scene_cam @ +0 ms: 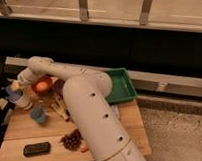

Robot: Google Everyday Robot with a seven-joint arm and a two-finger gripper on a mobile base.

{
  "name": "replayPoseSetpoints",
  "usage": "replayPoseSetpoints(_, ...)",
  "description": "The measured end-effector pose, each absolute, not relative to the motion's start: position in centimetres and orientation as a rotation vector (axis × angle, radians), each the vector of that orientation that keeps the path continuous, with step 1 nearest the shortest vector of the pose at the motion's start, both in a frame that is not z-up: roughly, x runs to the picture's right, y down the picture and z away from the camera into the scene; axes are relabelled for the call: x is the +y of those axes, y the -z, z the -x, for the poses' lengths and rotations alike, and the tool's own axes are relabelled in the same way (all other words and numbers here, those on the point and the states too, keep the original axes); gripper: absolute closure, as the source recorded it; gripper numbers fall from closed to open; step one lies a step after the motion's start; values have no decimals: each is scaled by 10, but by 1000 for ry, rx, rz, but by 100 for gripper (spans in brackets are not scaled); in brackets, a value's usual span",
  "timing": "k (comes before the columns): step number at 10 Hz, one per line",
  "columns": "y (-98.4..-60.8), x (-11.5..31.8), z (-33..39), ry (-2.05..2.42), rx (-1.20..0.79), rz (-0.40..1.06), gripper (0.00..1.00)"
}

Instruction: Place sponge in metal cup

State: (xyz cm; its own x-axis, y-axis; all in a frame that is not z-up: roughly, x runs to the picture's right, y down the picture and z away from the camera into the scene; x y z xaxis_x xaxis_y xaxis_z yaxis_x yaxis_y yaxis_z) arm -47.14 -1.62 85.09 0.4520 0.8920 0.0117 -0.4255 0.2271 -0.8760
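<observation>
My white arm reaches from the bottom centre up and over to the table's far left. My gripper (16,89) is at the arm's end, near a small blue cup (16,97) near the left edge of the wooden table (56,127). A small yellowish patch at the gripper may be the sponge (15,85), though I cannot tell it apart for certain. The cup's mouth is in view.
A red bowl with an orange (41,86) sits just right of the gripper. A small blue cup (38,115), a banana (60,109), a dark bunch (72,140) and a black object (37,148) lie on the table. A green tray (120,85) stands at the right.
</observation>
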Motion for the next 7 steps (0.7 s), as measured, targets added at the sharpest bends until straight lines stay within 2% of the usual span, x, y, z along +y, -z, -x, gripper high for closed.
replayPoseSetpoints(7, -841, -25, 447, -1034, -620, 886, 100)
